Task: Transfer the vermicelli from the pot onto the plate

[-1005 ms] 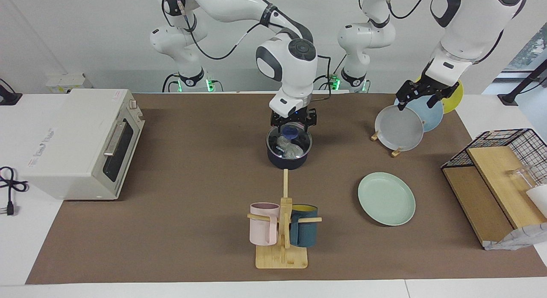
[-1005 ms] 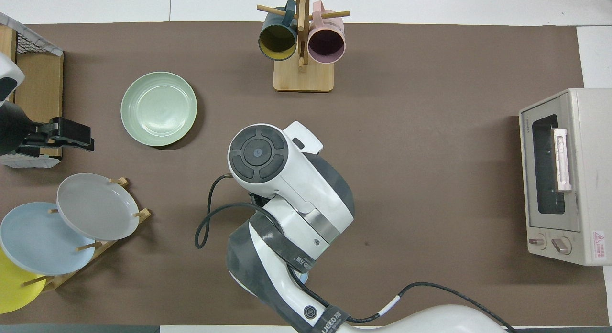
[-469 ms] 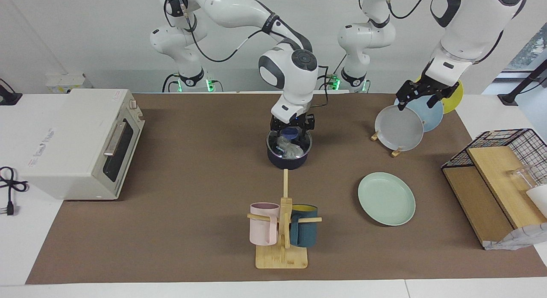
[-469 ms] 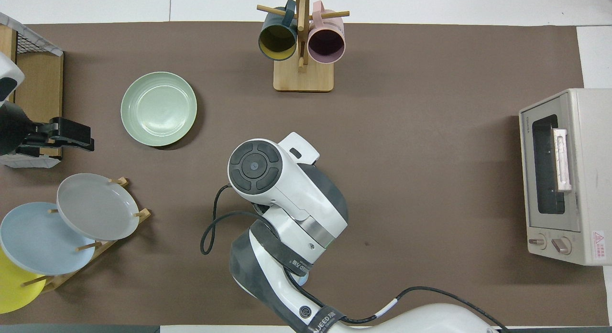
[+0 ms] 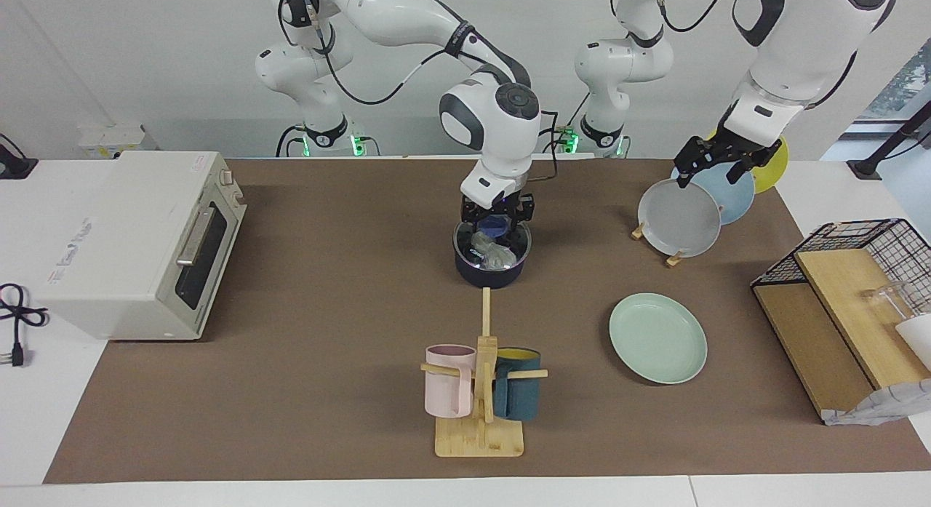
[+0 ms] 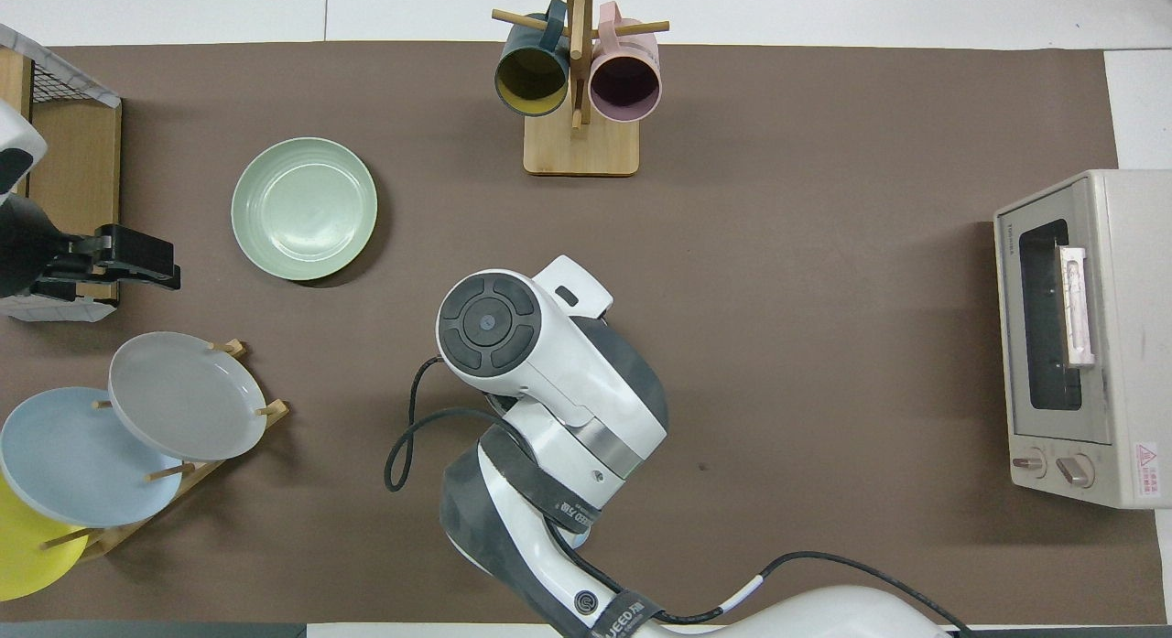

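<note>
Two high opposed views, shared table (image 5: 305, 390)

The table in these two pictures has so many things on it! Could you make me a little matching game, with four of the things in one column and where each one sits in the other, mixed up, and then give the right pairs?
Things:
1. vermicelli
2. pink mug
3. grey plate
4. mint-green plate

Places:
A. hanging on the wooden mug stand
B. lying flat on the brown mat
C. inside the dark pot
D. propped in the wooden plate rack

Pairs: 1-C, 2-A, 3-D, 4-B
</note>
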{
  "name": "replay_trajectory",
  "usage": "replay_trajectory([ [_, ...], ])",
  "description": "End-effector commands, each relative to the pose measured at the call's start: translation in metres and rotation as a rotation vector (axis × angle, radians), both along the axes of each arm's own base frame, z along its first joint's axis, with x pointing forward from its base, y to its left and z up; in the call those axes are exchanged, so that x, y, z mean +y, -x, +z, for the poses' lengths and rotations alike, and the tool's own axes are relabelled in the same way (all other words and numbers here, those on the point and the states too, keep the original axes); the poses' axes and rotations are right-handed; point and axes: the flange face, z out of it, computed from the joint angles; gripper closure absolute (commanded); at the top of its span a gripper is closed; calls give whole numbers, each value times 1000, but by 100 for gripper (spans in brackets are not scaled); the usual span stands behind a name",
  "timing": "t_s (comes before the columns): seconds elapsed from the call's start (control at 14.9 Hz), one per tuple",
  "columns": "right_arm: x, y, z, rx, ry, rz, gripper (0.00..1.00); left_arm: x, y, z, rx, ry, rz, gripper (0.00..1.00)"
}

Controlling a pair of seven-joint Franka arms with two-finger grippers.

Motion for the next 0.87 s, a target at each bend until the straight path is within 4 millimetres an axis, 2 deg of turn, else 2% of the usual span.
replay_trajectory([
  [0.0,-1,6,3,-15,2,8,15,4,3,4,-5,0,-3,0],
  [0.2,-1,6,4,-15,1,10,22,4,3,4,-5,0,-3,0],
  [0.47,-2,6,5,-13,3,19,42,4,3,4,-5,0,-3,0],
  [0.6,-3,5,5,-12,2,16,56,4,3,4,-5,0,-3,0],
  [0.8,-4,2,14,-22,-8,12,57,4,3,4,-5,0,-3,0],
])
